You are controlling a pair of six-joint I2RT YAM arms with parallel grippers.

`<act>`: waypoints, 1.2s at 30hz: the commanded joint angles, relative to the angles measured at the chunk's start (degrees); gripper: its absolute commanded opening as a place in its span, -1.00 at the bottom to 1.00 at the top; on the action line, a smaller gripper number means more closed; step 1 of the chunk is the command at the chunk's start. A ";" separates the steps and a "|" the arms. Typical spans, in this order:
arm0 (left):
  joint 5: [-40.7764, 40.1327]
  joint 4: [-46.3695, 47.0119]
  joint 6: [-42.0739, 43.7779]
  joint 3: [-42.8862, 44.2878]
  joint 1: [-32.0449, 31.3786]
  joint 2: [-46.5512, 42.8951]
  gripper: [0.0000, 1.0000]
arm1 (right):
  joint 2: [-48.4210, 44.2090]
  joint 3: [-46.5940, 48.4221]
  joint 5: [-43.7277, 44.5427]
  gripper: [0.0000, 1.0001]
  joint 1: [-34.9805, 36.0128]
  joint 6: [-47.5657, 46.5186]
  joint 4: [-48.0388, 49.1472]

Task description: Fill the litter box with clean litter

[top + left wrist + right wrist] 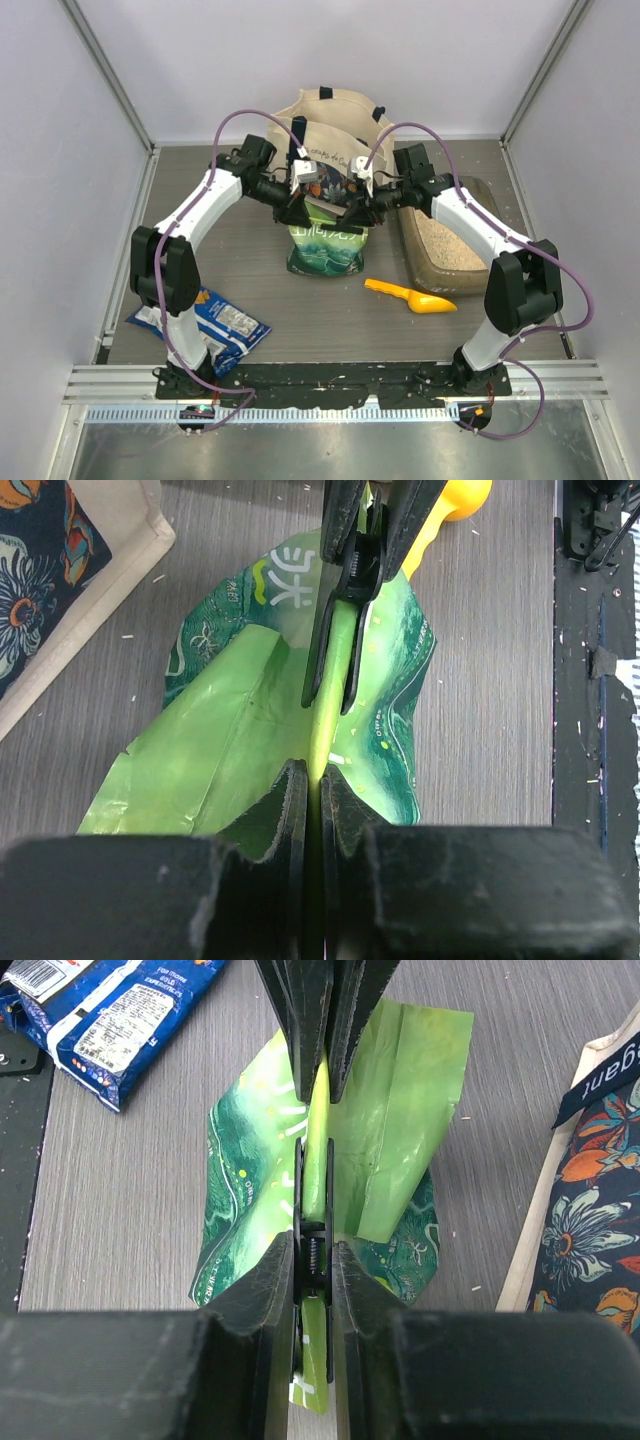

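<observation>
The litter box [405, 246] lies at the right of the table with pale clean litter [445, 245] inside it. A green-and-white pouch [325, 250] stands upright at the centre, and both grippers meet over its folded top. My left gripper [318, 775] is shut on the pouch's [230, 740] lime-green top fold. My right gripper [312, 1245] is shut on a black spring clip [299, 1175] that straddles the same fold of the pouch [240, 1160]. In the left wrist view the clip [328, 650] sits just beyond my fingers. From above, the left gripper [300, 205] and right gripper [352, 208] face each other.
A yellow scoop [410, 297] lies in front of the litter box. The cream tote bag [325, 125] stands right behind the pouch. A blue snack bag [215, 325] lies by the left arm's base. Grey walls enclose the table on three sides.
</observation>
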 commanded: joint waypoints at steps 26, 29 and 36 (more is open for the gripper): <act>-11.18 6.19 -5.37 0.84 0.74 -11.02 0.24 | -4.53 1.12 10.76 0.46 0.76 11.28 -0.32; -14.78 7.60 -7.04 -0.48 1.26 -13.74 0.99 | -7.00 0.86 14.80 0.50 0.50 15.85 1.71; -26.28 14.97 -13.63 -9.95 3.55 -21.30 0.99 | -14.55 -3.27 34.71 0.59 -1.00 32.53 7.23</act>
